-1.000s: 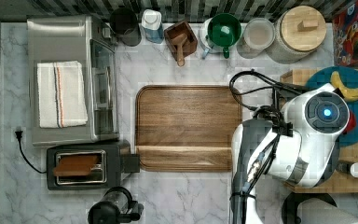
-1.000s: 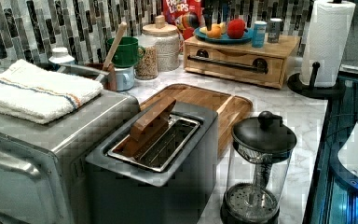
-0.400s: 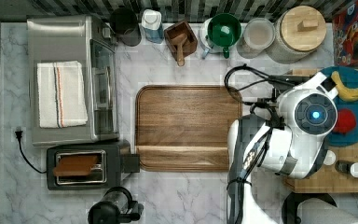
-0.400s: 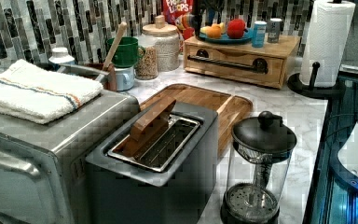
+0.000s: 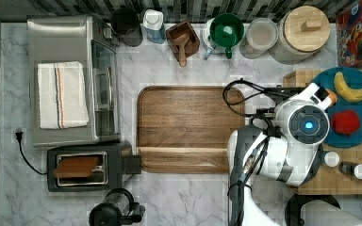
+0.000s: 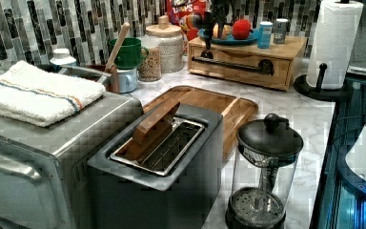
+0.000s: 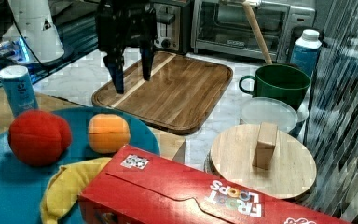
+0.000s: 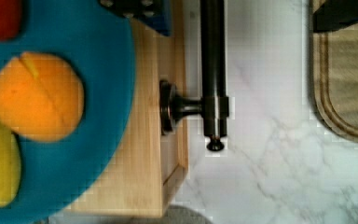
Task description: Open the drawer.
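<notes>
While the arm hangs over the wooden cabinet [image 6: 248, 64] in the upper middle of the left view, the tool [image 7: 129, 70] sits in the upper left of the right view with its two fingers [image 7: 117, 74] clearly apart and pointing down, nothing between them. The drawer [image 6: 228, 62] looks shut, its front flush with the cabinet, and its black bar handle [image 6: 233, 66] runs across the front. In the wrist view the handle [image 8: 213, 70] is a dark rod over the marble tabletop [image 8: 270, 154], with the finger pads at the frame's edge on either side of it, not touching as far as I can tell. On top of the cabinet is the blue plate [image 7: 9, 186] with a red fruit [image 7: 38, 136], an orange [image 7: 108, 133] and a banana [image 7: 67, 186]. The walnut board [image 5: 188, 128] lies mid-frame in the top view.
</notes>
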